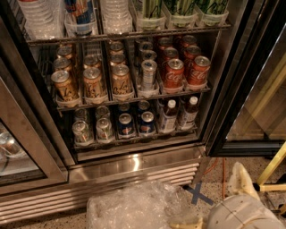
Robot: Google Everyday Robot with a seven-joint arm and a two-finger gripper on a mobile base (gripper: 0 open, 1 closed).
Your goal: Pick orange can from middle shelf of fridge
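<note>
The fridge (134, 163) stands with its door swung open. On the middle shelf (134, 101) three lanes on the left hold orange cans; the front ones are at left (65, 85), centre (92, 82) and right (120, 79), all upright. A slim silver can (148, 74) stands beside them, then red Coca-Cola cans (173, 73). My gripper (239, 182) is low at the bottom right, near the floor, well below and to the right of the orange cans and touching nothing. Part of the pale arm body (243, 215) shows under it.
Water bottles (40, 18) and green cans (181, 9) fill the upper rack. The lower rack holds silver cans (82, 132), blue cans (126, 124) and small bottles (167, 114). A plastic-wrapped bundle (134, 208) lies on the floor. The open door (250, 89) and a yellow pole (272, 170) stand to the right.
</note>
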